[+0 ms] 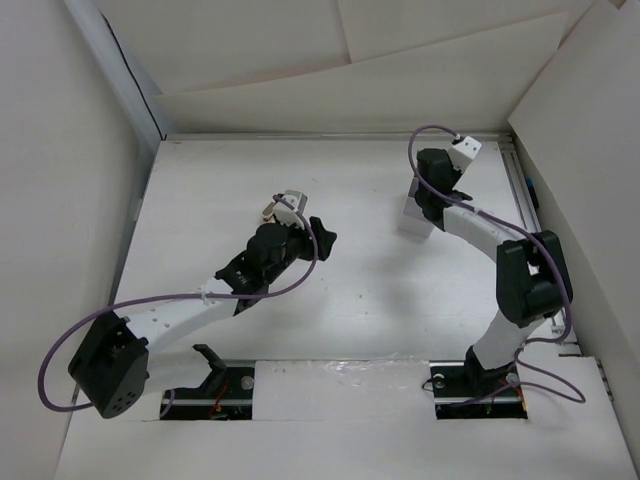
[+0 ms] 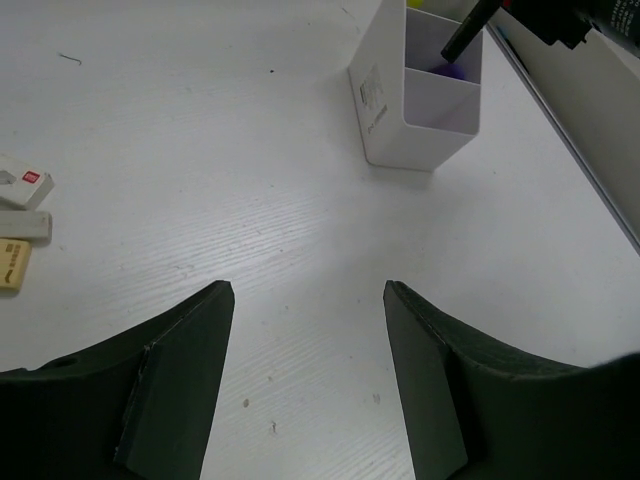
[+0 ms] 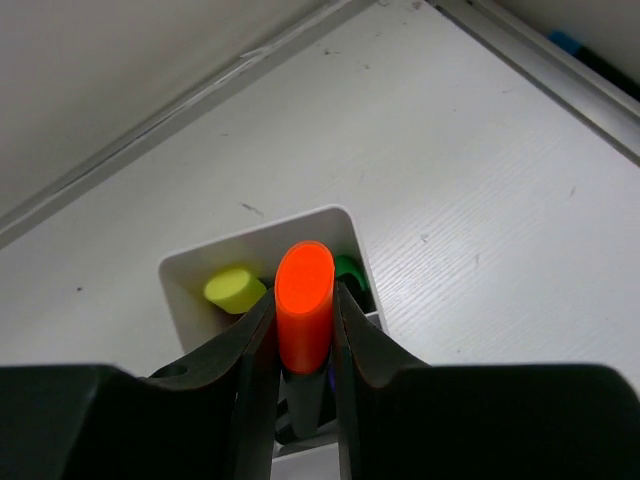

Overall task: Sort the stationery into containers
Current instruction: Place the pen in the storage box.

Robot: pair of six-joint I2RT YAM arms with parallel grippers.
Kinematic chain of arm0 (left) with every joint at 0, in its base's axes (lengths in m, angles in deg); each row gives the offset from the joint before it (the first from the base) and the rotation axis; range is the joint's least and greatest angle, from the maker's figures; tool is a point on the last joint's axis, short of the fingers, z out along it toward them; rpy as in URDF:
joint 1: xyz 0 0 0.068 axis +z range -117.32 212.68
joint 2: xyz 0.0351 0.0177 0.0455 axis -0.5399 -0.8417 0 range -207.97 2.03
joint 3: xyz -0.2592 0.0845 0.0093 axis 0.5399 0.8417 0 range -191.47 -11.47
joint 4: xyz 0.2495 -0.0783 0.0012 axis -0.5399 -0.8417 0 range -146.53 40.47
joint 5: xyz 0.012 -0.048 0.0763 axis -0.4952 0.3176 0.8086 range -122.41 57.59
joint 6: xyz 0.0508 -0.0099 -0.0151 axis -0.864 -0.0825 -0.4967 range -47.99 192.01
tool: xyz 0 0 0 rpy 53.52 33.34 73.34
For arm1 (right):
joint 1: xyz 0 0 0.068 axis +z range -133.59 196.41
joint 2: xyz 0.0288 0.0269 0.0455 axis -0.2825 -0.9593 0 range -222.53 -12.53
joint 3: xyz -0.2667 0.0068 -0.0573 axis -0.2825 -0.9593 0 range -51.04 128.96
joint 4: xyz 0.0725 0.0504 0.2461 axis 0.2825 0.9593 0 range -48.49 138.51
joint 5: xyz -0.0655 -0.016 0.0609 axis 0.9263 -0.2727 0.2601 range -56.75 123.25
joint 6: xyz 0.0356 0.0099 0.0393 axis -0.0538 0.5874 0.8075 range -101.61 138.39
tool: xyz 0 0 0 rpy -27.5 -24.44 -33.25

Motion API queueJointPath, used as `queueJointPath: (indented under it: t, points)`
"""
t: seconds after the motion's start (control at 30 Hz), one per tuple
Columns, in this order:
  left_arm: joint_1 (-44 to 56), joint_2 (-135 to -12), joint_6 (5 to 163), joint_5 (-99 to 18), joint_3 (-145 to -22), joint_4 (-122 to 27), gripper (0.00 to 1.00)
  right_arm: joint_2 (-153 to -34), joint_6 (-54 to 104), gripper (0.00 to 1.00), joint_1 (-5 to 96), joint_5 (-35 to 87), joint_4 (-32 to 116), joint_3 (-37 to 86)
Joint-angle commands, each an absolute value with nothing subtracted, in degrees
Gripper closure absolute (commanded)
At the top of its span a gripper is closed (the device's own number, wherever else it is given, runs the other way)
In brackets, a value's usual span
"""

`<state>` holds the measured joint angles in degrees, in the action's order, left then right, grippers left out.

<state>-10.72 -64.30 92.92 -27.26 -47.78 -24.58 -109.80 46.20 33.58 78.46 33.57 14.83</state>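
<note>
My right gripper (image 3: 303, 300) is shut on the short black marker with the orange cap (image 3: 305, 285) and holds it upright, its lower end down inside the white tub (image 3: 250, 245). A yellow-capped item (image 3: 235, 288) and a green one (image 3: 348, 270) stand in the tub. The left wrist view shows the tub (image 2: 415, 110) with its divided compartments and the marker's dark body (image 2: 465, 30) entering from above. In the top view the right gripper (image 1: 428, 203) is over the tub (image 1: 410, 222). My left gripper (image 2: 308, 290) is open and empty over bare table, also seen in the top view (image 1: 316, 236).
Three small pale eraser-like pieces (image 2: 22, 225) lie on the table at the left of the left wrist view. White cardboard walls (image 1: 60, 150) enclose the table on the left, back and right. A metal rail (image 1: 520, 190) runs along the right edge.
</note>
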Motion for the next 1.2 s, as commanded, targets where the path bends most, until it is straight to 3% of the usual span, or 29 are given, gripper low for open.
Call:
queueJointPath:
  t: [0.0,0.17,0.37,0.47,0.6,0.93,1.03,1.07,1.17]
  points:
    - [-10.65,-62.75,93.99,-25.11,-48.65,-25.01,0.41,-110.17,44.23,0.98,34.95,87.12,33.43,18.57]
    - [-10.65,-63.98,95.66,-21.17,-50.31,-27.73,0.41,-111.49,43.7,0.93,36.18,89.14,34.04,19.1]
    - [-10.65,-67.06,96.8,-17.03,-52.51,-31.51,0.41,-110.35,46.42,0.65,37.85,87.39,34.04,16.38]
    - [-10.65,-68.2,96.8,-17.03,-53.04,-31.51,0.41,-109.82,46.43,0.62,37.85,87.39,34.56,15.85]
    - [-10.65,-68.2,96.8,-17.03,-53.04,-31.51,0.41,-108.6,46.43,0.5,37.85,86.86,35.1,15.33]
    - [-4.6,-67.67,99.17,-15.71,-51.28,-31.42,0.44,-93.76,50.73,0.46,42.42,78.53,38.79,8.58]
    - [-3.45,-68.2,99.69,-10.47,-51.89,-33.09,0.45,-86.2,51.61,0.75,43.56,69.77,39.31,4.79]
    - [-2.49,-68.9,100.4,-9.22,-51.9,-34.4,0.47,-83.31,51.61,0.95,44.26,68.07,39.31,2.6]
    - [2.34,-70.31,101.63,-11.48,-53.83,-35.82,0.48,-80.3,52.14,1.0,46.1,62.97,39.31,-0.66]
